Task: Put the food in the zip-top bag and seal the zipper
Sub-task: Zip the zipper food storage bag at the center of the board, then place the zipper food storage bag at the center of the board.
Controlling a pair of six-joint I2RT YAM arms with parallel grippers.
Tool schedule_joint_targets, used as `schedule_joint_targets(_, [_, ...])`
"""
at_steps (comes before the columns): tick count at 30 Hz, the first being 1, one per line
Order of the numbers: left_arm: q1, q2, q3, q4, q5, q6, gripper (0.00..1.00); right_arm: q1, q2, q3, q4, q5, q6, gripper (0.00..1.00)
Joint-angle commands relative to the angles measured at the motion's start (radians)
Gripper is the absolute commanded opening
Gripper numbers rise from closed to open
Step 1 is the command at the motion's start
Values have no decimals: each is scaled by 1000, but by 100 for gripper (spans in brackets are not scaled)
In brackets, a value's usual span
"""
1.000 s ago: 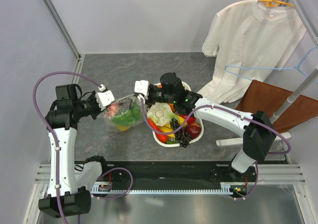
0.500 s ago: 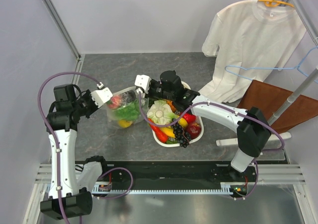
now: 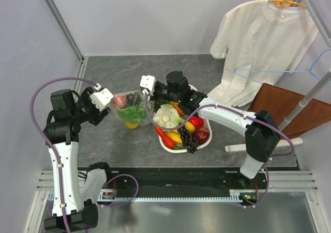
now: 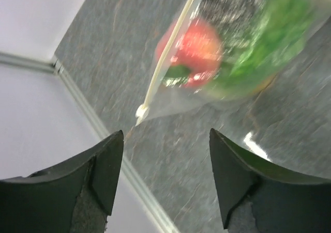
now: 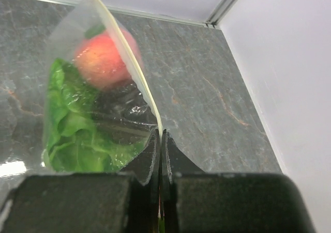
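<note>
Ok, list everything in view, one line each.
floppy clear plastic zip-top bag: one, transparent, left of the basket
whitish press-seal zipper: one, off-white, along the bag's mouth
glossy toy peach: one, pink, inside the bag
toy lettuce: one, green, inside the bag
small toy fruit: one, yellow, inside the bag
white slotted oval basket: one, white, mid-table
toy food heap: several, mixed colours, in the basket
cotton T-shirt: one, white, hanging back right
wire hanger: one, blue, by the T-shirt
flat board: one, brown, far right
stone-look table: one, grey, under everything
left pincer: one, black, open, off the bag's corner
right pincer: one, black, shut on the zipper
</note>
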Motion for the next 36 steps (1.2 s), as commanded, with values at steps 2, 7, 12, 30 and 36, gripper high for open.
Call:
schedule_joint_targets(2, [4,-19,67,12,287,-140,78,13,-61,5,65,-103,32,0])
schedule_joint_targets(7, [5,87,62,11,456,-129,76,23,-79,-27,86,-145,22,0])
schedule_joint_targets(12, [4,222,123,-90,563,50,74,27,-110,-44,87,-168,27,0])
schedule_joint_targets(30, [-19,382,136,-150,493,101,12,48,-135,-57,71,-181,30,0])
schedule_joint_targets(36, [-16,335,111,-170,493,121,27,51,-138,-60,67,-174,32,0])
